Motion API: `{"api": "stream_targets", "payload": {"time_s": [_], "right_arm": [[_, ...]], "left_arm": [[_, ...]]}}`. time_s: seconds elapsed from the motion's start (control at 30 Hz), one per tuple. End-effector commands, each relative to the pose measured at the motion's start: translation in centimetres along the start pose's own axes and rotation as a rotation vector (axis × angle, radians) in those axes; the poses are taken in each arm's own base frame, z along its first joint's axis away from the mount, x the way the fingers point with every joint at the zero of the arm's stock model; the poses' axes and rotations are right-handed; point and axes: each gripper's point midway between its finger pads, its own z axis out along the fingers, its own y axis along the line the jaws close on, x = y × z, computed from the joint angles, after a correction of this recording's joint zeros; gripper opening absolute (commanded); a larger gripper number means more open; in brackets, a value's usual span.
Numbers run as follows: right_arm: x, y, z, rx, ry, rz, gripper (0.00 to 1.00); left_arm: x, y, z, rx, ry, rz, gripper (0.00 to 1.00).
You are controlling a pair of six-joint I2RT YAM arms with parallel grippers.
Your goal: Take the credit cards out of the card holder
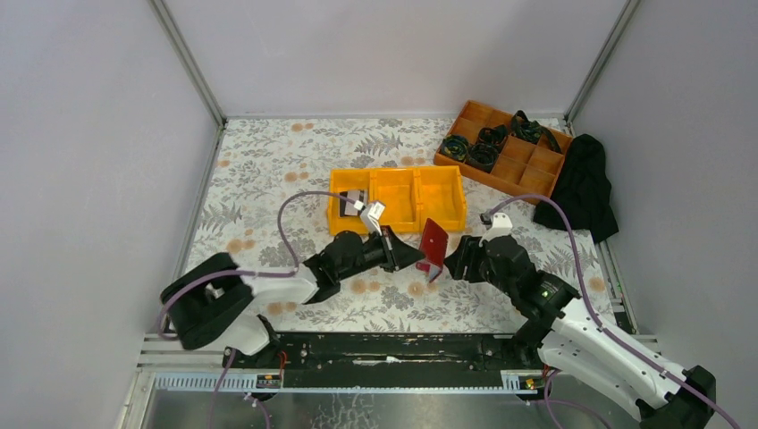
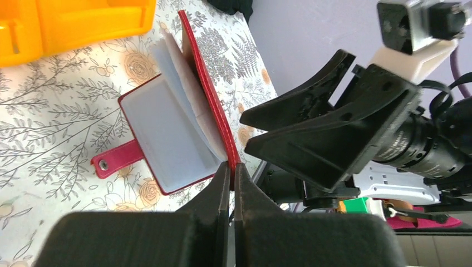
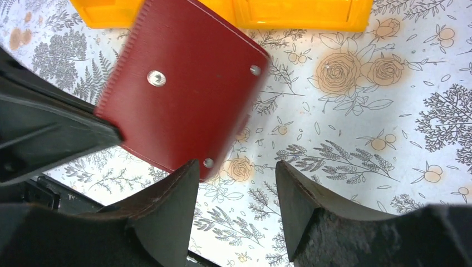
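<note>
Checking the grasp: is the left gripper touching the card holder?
Touching. In the left wrist view the left gripper pinches the card holder by its red cover's edge.

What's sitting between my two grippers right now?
The card holder, pinched by the left gripper; the right gripper is open on its other side. The top view shows it.

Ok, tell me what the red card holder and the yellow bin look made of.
The red folding card holder looks like leather or imitation leather: matte, finely grained, stitched along its edge. Its round snap stud looks like shiny metal. The yellow three-compartment bin is most likely moulded hard plastic: smooth, slightly glossy, uniform in colour.
</note>
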Motion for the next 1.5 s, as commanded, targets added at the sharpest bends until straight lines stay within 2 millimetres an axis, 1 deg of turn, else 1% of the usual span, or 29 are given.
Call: {"api": "stream_targets", "payload": {"time_s": [0.0,0.03,0.07,0.13,0.2,0.3,0.37,0.47,0.53,0.57,0.67,0.7,0.73,0.77,0.8,0.83,0.9,1.03,1.17,1.2,1.23,1.37,1.47], "right_arm": [[-1.7,0.5,-0.5,-0.005,-0.053,-0.008,0.61],[-1.6,0.5,-0.5,-0.005,-0.054,-0.007,0.61],[-1.7,0.5,-0.5,-0.009,-0.057,-0.006,0.61],[-1.7,0.7,-0.4,-0.017,-0.058,-0.004,0.61],[-1.6,0.8,-0.2,-0.023,-0.057,-0.004,0.61],[-1.3,0.9,0.2,-0.031,-0.048,-0.003,0.61],[-1.2,1.1,0.5,-0.042,-0.044,0.000,0.61],[-1.1,1.3,0.7,-0.046,-0.037,-0.001,0.61],[-1.0,1.3,0.9,-0.047,-0.031,-0.003,0.61],[-1.0,1.3,0.9,-0.047,-0.031,-0.001,0.61],[-0.9,1.2,0.9,-0.045,-0.028,0.000,0.61],[-0.8,1.2,0.8,-0.042,-0.028,-0.001,0.61],[-0.8,1.1,0.8,-0.039,-0.029,-0.001,0.61],[-0.8,0.9,0.7,-0.034,-0.030,-0.001,0.61],[-0.8,0.8,0.6,-0.030,-0.031,-0.002,0.61],[-0.8,0.7,0.6,-0.025,-0.032,-0.005,0.61],[-0.9,0.5,0.4,-0.017,-0.036,-0.007,0.61],[-1.6,0.1,-0.4,-0.001,-0.074,-0.005,0.60],[-2.5,-0.2,-1.2,0.006,-0.122,-0.008,0.60],[-2.6,-0.2,-1.4,0.007,-0.125,-0.012,0.60],[-2.6,-0.2,-1.3,0.010,-0.122,-0.015,0.60],[-2.3,-0.2,-1.1,0.011,-0.107,-0.016,0.61],[-2.1,-0.2,-0.8,0.006,-0.102,-0.015,0.61]], "left_arm": [[-0.7,1.4,-2.1,-0.210,0.057,0.127,0.00],[-0.8,1.8,-3.0,-0.260,0.070,0.140,0.00],[-0.6,2.8,-4.1,-0.334,0.092,0.158,0.00],[-1.2,4.0,-6.3,-0.461,0.102,0.192,0.00],[-2.2,4.7,-8.5,-0.575,0.089,0.231,0.00],[-3.9,5.0,-11.5,-0.718,0.075,0.292,0.00],[-4.5,5.5,-12.9,-0.809,0.065,0.339,0.00],[-4.3,6.1,-13.6,-0.911,0.075,0.404,0.00],[-3.5,6.5,-13.1,-0.972,0.101,0.452,0.00],[-2.8,6.7,-12.6,-0.993,0.122,0.478,0.00],[-0.8,7.8,-10.6,-1.053,0.182,0.547,0.00],[0.2,8.5,-9.8,-1.081,0.214,0.577,0.00],[0.9,8.8,-9.1,-1.097,0.235,0.603,0.00],[1.6,8.9,-8.3,-1.109,0.253,0.630,0.00],[1.9,8.5,-7.3,-1.113,0.254,0.653,0.00],[2.5,8.6,-6.6,-1.125,0.266,0.680,0.00],[3.7,8.2,-5.3,-1.126,0.288,0.722,0.00],[6.3,8.2,-3.7,-1.118,0.336,0.761,0.00],[8.5,8.6,-3.1,-1.106,0.377,0.768,0.01],[8.9,8.8,-3.0,-1.102,0.383,0.763,0.06],[9.2,8.9,-3.0,-1.100,0.387,0.757,0.10],[9.8,8.6,-2.4,-1.067,0.396,0.729,0.19],[9.7,7.8,-2.1,-1.047,0.384,0.723,0.36]]}}
